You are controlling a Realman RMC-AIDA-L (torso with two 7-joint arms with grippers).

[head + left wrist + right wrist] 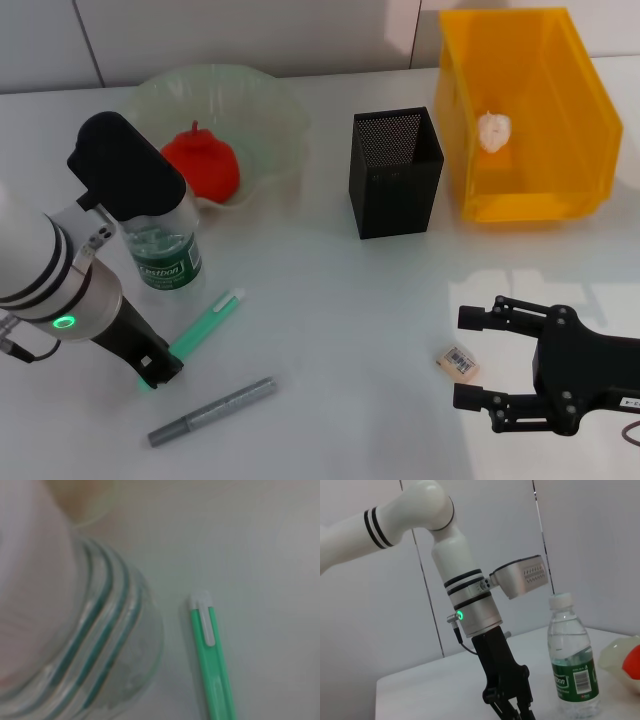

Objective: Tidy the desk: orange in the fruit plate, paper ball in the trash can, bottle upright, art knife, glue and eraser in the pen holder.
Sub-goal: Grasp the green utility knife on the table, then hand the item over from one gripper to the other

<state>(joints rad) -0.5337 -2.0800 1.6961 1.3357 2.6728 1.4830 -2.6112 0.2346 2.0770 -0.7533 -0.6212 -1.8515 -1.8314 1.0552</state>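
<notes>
The orange (200,165) rests in the pale-green fruit plate (272,102) at the back left. The paper ball (493,130) lies inside the yellow trash can (585,110). Upright beside my left arm stands the bottle (165,255), whose top is hidden by the wrist housing. My left gripper (160,373) points down at the near end of the green art knife (210,322). A grey glue pen (212,411) lies in front of it. The black mesh pen holder (395,172) is at centre. My right gripper (460,358) stands open, with the eraser (458,361) on the table below its fingertips.
The right wrist view shows the left arm's gripper (512,711) beside the standing bottle (570,655), with a wall behind. The left wrist view is filled by the bottle (100,655) and the art knife (212,665). The table's back edge runs behind the plate and bin.
</notes>
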